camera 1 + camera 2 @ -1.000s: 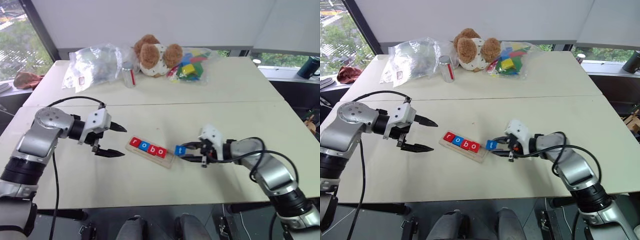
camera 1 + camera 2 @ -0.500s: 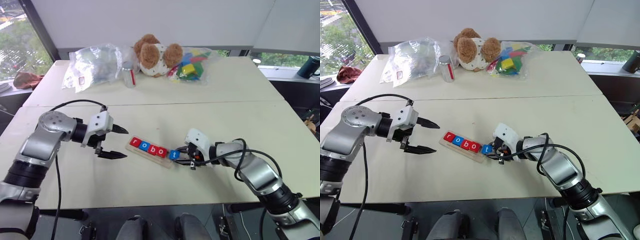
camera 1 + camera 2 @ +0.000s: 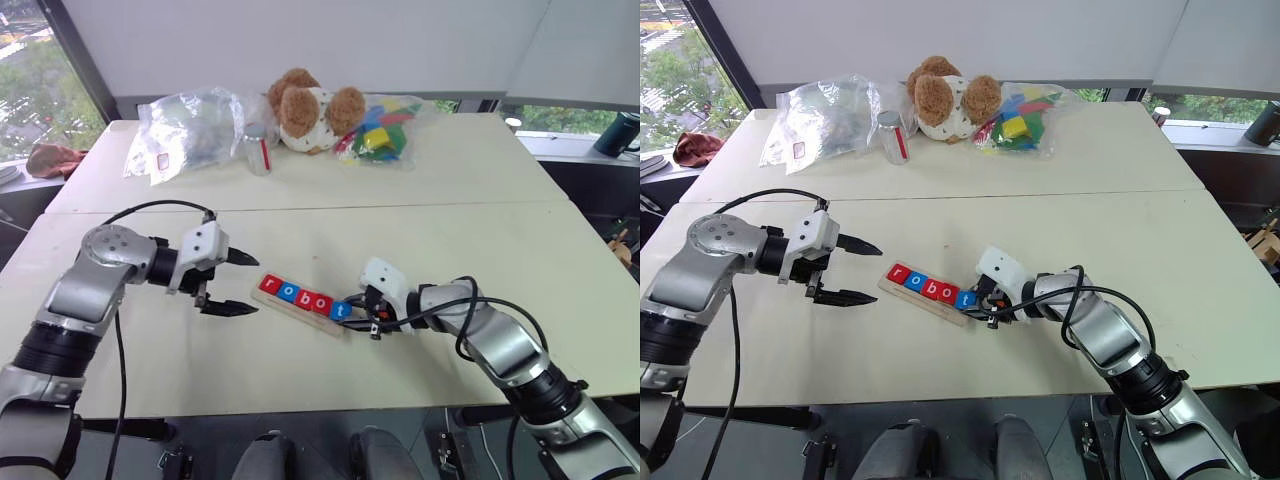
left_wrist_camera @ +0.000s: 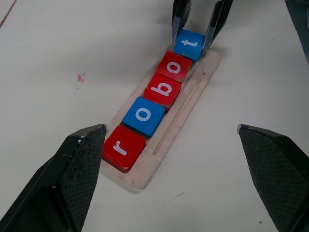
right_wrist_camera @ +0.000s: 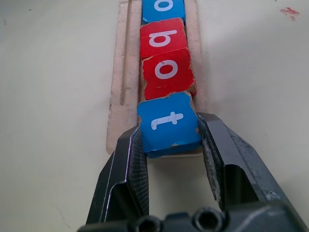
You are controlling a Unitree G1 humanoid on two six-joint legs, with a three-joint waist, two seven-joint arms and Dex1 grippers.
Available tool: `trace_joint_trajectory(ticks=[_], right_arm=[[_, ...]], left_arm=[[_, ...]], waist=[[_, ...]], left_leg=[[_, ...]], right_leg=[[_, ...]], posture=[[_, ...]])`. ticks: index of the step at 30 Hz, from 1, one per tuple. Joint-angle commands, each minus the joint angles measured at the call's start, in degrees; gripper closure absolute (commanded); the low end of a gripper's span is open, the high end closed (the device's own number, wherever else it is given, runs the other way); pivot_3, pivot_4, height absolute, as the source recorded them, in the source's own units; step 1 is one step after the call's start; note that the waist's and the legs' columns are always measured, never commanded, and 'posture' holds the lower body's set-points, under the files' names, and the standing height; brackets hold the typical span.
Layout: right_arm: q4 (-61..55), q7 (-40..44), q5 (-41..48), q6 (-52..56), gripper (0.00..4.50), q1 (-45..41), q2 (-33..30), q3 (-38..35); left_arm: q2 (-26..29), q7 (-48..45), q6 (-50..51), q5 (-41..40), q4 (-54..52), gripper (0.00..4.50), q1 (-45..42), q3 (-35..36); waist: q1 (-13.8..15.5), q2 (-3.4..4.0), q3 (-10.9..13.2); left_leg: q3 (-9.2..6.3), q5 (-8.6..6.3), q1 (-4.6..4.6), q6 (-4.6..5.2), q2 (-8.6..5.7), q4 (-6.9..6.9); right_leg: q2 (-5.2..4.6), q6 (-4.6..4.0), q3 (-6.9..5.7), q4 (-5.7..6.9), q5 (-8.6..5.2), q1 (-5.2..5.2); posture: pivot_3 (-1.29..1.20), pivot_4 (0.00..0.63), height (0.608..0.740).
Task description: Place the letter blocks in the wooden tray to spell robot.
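Note:
The wooden tray [image 4: 187, 107] lies on the table in front of me. In it, four letter blocks sit in a row: red r [image 4: 123, 148], blue o [image 4: 144, 116], red b [image 4: 162, 90] and red o [image 4: 174, 66]. The blue t tile [image 5: 169, 124] rests at the tray's right end, against the red o and slightly over the end rim. My right gripper [image 3: 352, 308] is shut on the t tile, one finger on each side. Just left of the tray my left gripper [image 3: 255, 286] hovers open, holding nothing.
At the table's far edge are a teddy bear [image 3: 310, 108], a clear plastic bag [image 3: 190, 125], a small can [image 3: 261, 152] and a bag of coloured toy blocks [image 3: 380, 130]. A small red mark [image 4: 81, 77] is on the table near the tray.
My right gripper has carried the blue t tile leftward from beside the tray onto its right end, next to the red o. The left gripper stays open in place.

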Motion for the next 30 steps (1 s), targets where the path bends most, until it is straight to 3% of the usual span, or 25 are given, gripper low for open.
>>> trace_joint_trajectory(ticks=[1, 8, 14, 15, 23, 30], right_arm=[[-1.3, -0.4, 0.0, 0.1, 3.38, -1.6, 1.3, 0.2], [-1.6, -0.9, 0.3, 1.3, 3.38, -1.5, 1.9, 0.0], [-2.6, -1.9, 1.0, 2.3, 0.22, -1.4, 2.5, -1.0], [-2.9, -2.2, 1.4, 2.6, 0.04, -1.6, 2.7, -1.8], [-8.1, -5.0, 7.8, 8.2, 0.04, -2.0, 4.5, -10.1], [-18.1, -7.4, 12.9, 16.4, 0.04, 6.1, 3.1, -11.4]], left_arm=[[0.1, 0.2, -0.6, -0.8, -0.9, 0.00, -0.2, 1.9], [-0.4, 1.0, -1.3, -0.4, -0.1, 0.00, -0.5, 1.9], [-1.0, 1.6, -1.8, -0.2, 0.6, 0.00, -1.0, 1.7], [-1.0, 1.6, -2.0, -0.2, 0.9, 0.00, -1.1, 1.7], [-1.8, 2.0, -3.0, 0.2, 2.4, 0.00, -1.8, 1.6], [-2.0, 2.0, -3.4, 0.3, 3.2, 0.00, -2.2, 1.5]], waist=[[0.0, 0.00, 0.0], [0.0, 0.00, 0.0], [0.0, 0.00, 0.0], [0.0, 0.00, 0.0], [0.0, 0.00, 0.0], [0.0, -0.03, 0.0]], left_leg=[[0.00, 0.00, 0.00, 0.00, 0.00, 0.00], [0.00, 0.00, 0.00, 0.00, 0.00, 0.00], [0.00, 0.00, 0.00, 0.00, 0.00, 0.00], [0.00, 0.00, 0.00, 0.00, 0.00, 0.00], [0.00, 0.00, 0.00, -0.01, 0.00, -0.01], [-0.03, 0.00, -0.05, 0.00, -0.01, -0.02]], right_leg=[[0.00, 0.00, 0.00, 0.00, 0.00, 0.00], [0.00, 0.00, 0.00, 0.01, 0.00, -0.01], [0.00, 0.00, 0.00, 0.01, 0.00, -0.01], [0.00, 0.00, 0.00, 0.01, 0.00, -0.01], [0.00, 0.00, 0.00, 0.01, 0.00, -0.01], [-0.02, 0.00, -0.01, -0.01, 0.00, -0.02]], posture=[[0.00, 0.150, 0.740], [0.00, 0.150, 0.740], [0.00, 0.150, 0.740], [0.00, 0.150, 0.740], [0.00, 0.150, 0.740], [0.00, 0.150, 0.740]])
